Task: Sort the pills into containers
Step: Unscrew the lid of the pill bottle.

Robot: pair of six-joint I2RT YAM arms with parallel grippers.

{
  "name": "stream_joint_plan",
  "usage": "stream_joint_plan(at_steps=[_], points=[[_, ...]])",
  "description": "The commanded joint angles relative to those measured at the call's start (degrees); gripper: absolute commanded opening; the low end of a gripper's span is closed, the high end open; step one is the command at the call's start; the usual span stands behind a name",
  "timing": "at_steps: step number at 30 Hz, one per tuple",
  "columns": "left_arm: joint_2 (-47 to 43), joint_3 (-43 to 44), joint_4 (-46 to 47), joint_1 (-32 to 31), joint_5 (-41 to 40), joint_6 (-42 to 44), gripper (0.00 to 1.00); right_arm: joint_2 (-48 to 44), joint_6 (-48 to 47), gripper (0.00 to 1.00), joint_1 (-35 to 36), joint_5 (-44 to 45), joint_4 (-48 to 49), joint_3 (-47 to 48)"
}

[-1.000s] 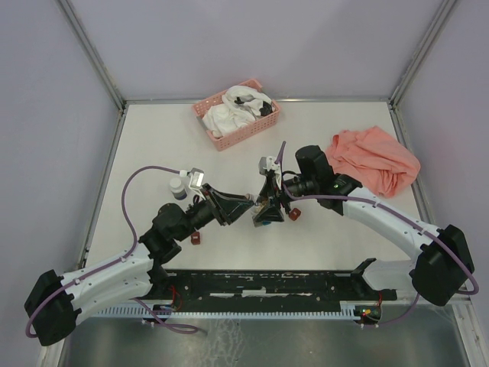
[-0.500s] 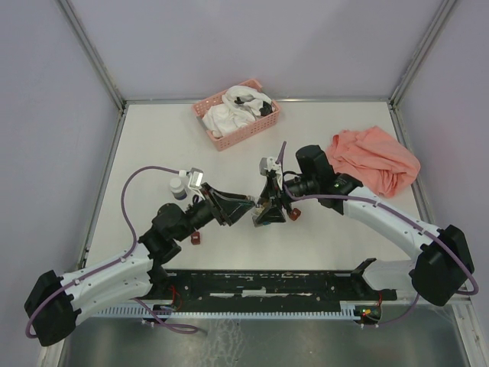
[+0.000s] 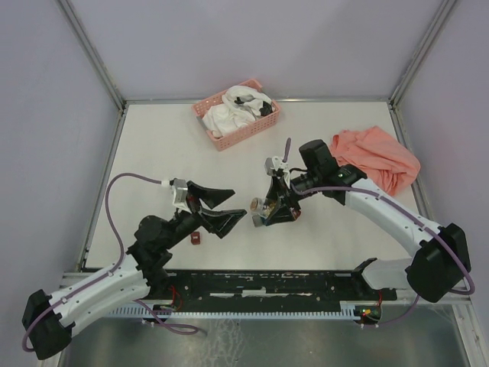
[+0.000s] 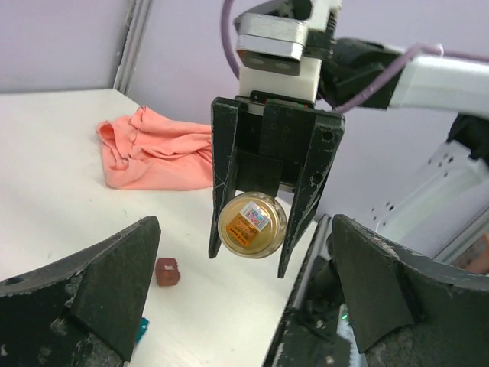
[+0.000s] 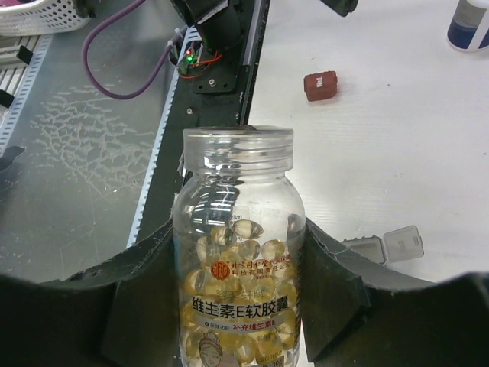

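My right gripper [image 3: 269, 212] is shut on a small clear jar [image 5: 238, 252] full of yellowish-amber pills [image 5: 241, 306], held above the table's middle. The jar's threaded mouth has a clear cap on it. In the left wrist view the jar's [image 4: 252, 224] round stickered end shows between the right gripper's black fingers. My left gripper [image 3: 238, 204] stands wide open, a short way left of the jar, with nothing between its fingers [image 4: 114, 283]. A dark red container [image 4: 166, 271] and a teal one [image 4: 142, 329] lie on the table. A grey container [image 5: 386, 245] lies open, and another red one [image 5: 320, 85] sits beyond.
A pink slatted basket [image 3: 229, 140] with white items stands at the back. A salmon cloth [image 3: 374, 157] lies at the right. A white and blue bottle [image 5: 470, 23] stands on the table. The black front rail [image 3: 267, 283] runs along the near edge.
My left gripper has opened wide and drawn back to the left, away from the jar. The right gripper still holds the jar, shifted only slightly.
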Motion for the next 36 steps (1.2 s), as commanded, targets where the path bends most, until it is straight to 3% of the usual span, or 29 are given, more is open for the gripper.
stream_joint_plan(at_steps=[1,10,16,20,28,36], points=[[1.1,-1.2,7.6,0.0,9.1,15.4,0.99,-1.7,-7.2,0.02,-0.3,-2.4,-4.9,2.8],[9.4,1.4,10.9,0.0,22.6,31.4,0.99,-3.3,-17.3,0.02,-0.2,0.0,-12.1,3.1],[11.3,2.2,10.7,0.0,24.5,38.8,0.98,-2.0,-21.7,0.02,-0.2,0.3,-16.6,4.4],[13.7,3.9,10.5,0.0,25.4,37.9,0.91,-1.5,-21.7,0.02,-0.2,0.7,-17.2,5.0],[20.8,6.2,14.7,0.0,26.0,31.4,0.66,-0.5,-20.2,0.02,-0.3,1.6,-17.2,5.6],[22.6,6.2,17.4,0.0,26.0,28.7,0.56,0.1,-19.2,0.02,-0.3,1.9,-16.9,5.8]])
